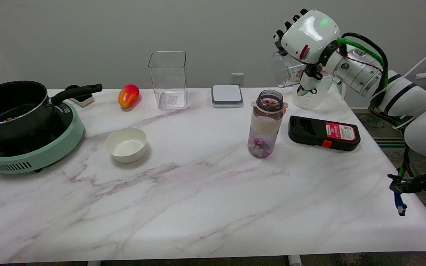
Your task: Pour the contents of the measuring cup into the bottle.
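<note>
A clear purple-tinted bottle (266, 124) with a cream band stands open on the marble table, right of centre. Pink and white bits lie in its bottom. My right hand (308, 37) is raised above and to the right of the bottle, near the table's far right edge. It grips a clear measuring cup (293, 75), tipped with its mouth facing left toward the bottle. The cup looks empty; the hand hides most of its handle side.
A black and red flat device (324, 133) lies just right of the bottle. A white bowl (126, 144), a tall clear container (168, 79), a mango (128, 95), a small scale (227, 95) and a black pot (11, 108) on a green cooker (41, 153) stand to the left.
</note>
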Controlling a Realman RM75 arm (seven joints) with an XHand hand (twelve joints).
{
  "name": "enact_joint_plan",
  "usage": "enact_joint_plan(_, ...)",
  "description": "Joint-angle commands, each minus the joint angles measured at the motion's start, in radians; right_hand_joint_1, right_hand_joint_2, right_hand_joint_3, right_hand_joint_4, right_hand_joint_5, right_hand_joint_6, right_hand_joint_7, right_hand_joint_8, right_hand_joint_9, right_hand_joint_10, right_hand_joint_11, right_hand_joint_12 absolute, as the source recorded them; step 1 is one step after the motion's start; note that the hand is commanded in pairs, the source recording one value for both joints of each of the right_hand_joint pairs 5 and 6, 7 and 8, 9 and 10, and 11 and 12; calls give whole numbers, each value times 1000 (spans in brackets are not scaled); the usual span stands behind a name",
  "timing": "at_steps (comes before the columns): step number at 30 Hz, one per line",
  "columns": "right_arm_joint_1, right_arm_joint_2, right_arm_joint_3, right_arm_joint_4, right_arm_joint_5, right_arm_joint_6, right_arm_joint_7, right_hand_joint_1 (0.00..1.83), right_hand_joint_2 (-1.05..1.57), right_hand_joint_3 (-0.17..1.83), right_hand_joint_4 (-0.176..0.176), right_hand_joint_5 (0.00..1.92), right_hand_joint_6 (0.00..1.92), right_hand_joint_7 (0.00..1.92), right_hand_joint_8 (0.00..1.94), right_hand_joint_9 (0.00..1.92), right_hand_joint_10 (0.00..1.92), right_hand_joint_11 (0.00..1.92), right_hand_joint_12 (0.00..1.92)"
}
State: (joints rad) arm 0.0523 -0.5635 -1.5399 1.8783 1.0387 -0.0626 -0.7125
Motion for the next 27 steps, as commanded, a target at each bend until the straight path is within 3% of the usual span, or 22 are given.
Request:
enact_joint_plan(1, -39, -1, -7, 0, -13, 43, -51, 1455, 1204, 352, 0, 1910, 1910, 1812, 1812, 1568, 1568, 1334, 1334)
enact_joint_plan(27, -49, 9, -38, 0, -3, 91, -118, 1440, 1226, 351, 0, 1920, 1920, 1820, 1820, 1574, 1574, 1339, 1339)
